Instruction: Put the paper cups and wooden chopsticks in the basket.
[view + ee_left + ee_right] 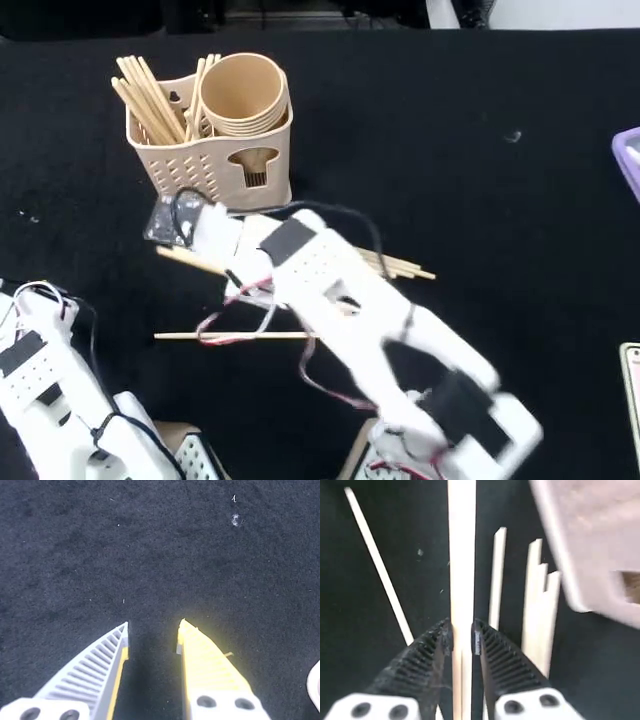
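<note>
Now | right gripper point(462, 635) pinching chopsticks point(461, 555) (beside basket point(590, 540)) | left gripper point(153, 625) jaws spread over table point(150, 540)

Black table point(520, 250) carries the basket point(215, 165) (upright, far side); a chopstick bundle point(400, 267) lies just before it; a lone chopstick point(180, 337) lies nearer, apart.

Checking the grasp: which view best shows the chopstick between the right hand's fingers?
The right wrist view: the chopstick runs straight between the fingers of the right hand, pressed from both sides. In the high view the right arm covers the grasp. The left wrist view faces the black tabletop.
</note>
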You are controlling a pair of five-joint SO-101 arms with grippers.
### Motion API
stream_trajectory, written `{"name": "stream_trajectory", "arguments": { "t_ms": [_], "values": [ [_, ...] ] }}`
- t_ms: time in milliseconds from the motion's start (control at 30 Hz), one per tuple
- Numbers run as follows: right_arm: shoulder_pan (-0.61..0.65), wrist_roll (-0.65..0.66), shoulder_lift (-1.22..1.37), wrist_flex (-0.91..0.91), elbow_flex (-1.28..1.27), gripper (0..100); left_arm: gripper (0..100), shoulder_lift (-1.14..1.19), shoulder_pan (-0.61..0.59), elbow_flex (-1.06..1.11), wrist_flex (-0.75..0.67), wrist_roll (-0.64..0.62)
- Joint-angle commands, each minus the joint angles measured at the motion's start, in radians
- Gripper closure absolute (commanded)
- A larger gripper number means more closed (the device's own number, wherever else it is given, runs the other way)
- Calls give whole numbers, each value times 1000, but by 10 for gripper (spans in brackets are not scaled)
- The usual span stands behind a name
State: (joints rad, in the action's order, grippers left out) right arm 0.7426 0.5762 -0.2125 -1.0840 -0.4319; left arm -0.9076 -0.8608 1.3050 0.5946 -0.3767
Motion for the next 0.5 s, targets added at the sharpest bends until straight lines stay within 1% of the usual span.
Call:
{"name": "stream_trajectory", "arguments": {
  "t_ms": [0, 100, 200, 300, 367, 467],
  "values": [
    [9, -18, -229, -14, 54, 988, 838, -17, 7, -53, -9, 2],
    [14, -101, -351, 18, 65, 988, 838, -17, 8, -53, -9, 2],
    [8, -187, -414, 175, 50, 987, 838, -17, 24, -53, -9, 2],
    [9, -262, -421, 379, 39, 987, 838, -9, 45, -51, -9, 2],
    [12, -311, -418, 555, 38, 987, 838, -17, 77, -28, -14, 3],
    [8, -362, -410, 844, 31, 987, 838, -18, 136, -16, -14, 66]
  ]
}}
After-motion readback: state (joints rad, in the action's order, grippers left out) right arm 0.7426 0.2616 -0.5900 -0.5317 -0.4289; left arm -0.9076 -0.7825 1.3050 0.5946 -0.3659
